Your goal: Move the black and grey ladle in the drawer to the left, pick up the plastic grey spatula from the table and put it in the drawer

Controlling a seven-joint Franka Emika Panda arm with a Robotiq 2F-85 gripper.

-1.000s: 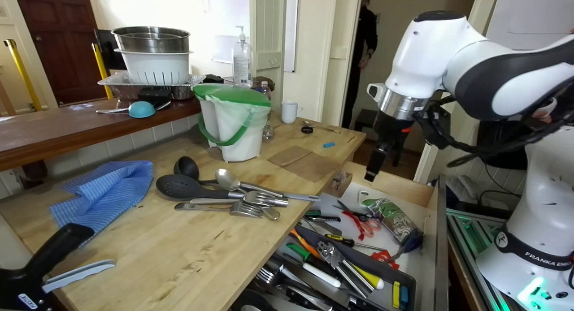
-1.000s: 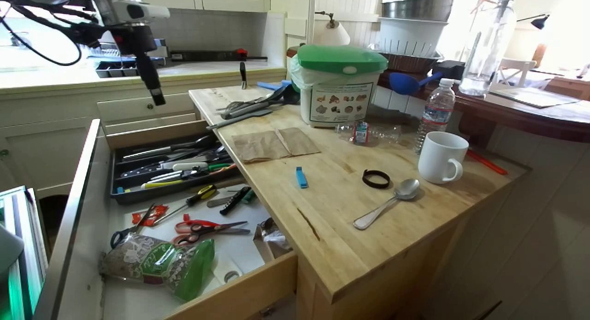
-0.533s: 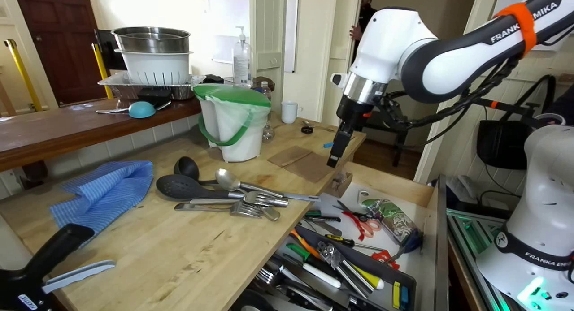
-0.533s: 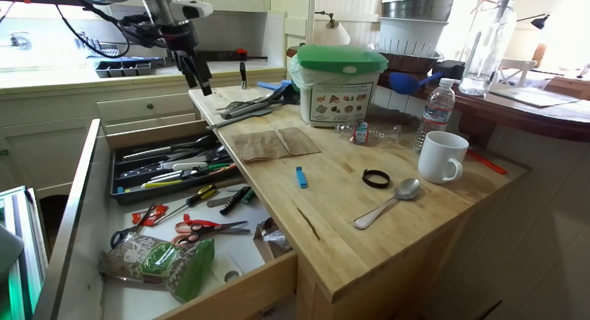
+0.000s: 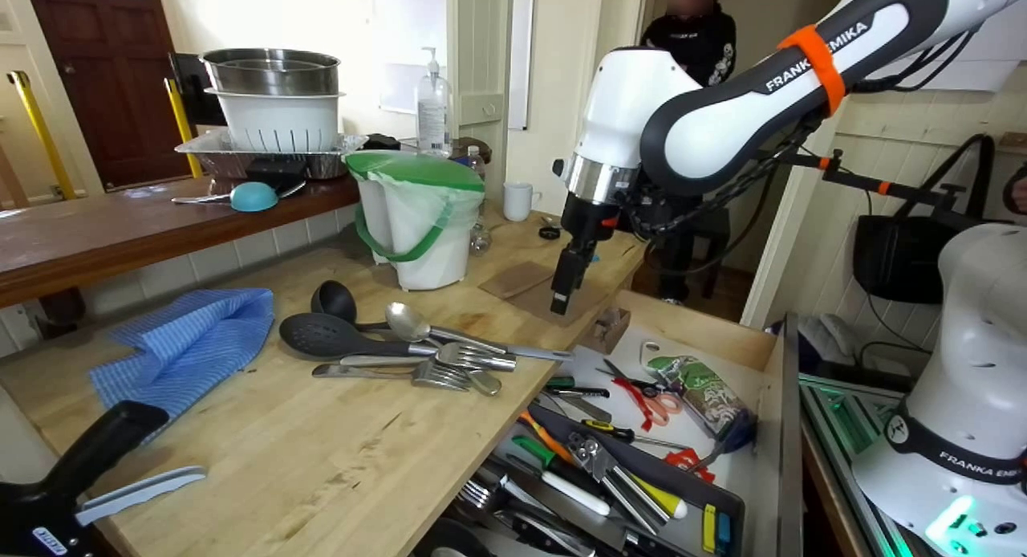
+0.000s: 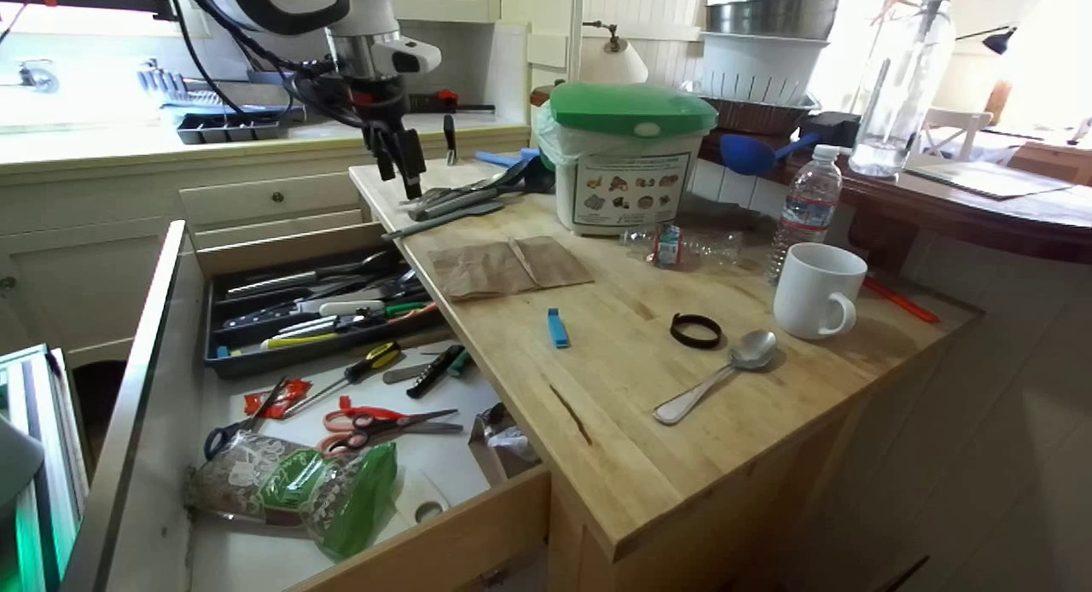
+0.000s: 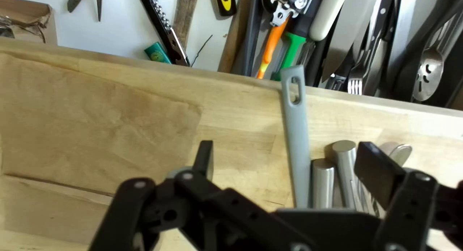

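Note:
The open drawer (image 6: pixel 141 379) (image 5: pixel 791 428) holds a dark tray of utensils. In it lies a silver-handled utensil with a black end (image 6: pixel 273 282); I cannot tell whether it is the ladle. The grey spatula (image 7: pixel 297 135) lies on the table, its handle end over the edge above the drawer. It also shows in both exterior views (image 5: pixel 541 353) (image 6: pixel 444 221); its lower part is hidden by the gripper in the wrist view. My gripper (image 7: pixel 289 162) (image 5: pixel 562 298) (image 6: pixel 399 176) is open and empty above the table, its fingers on either side of the spatula handle, above it.
Metal-handled utensils (image 7: pixel 323 182) lie right beside the spatula. A black slotted spoon (image 5: pixel 321 335) and black ladle (image 5: pixel 333 300) lie on the table. A brown paper bag (image 7: pixel 97 128) is on the other side. A green-lidded bin (image 6: pixel 631 165) stands behind. A person (image 5: pixel 690 43) stands in the doorway.
The arm has swung from above the drawer to over the table edge near the spatula handle. The person has moved into fuller view. The table and drawer items have not moved.

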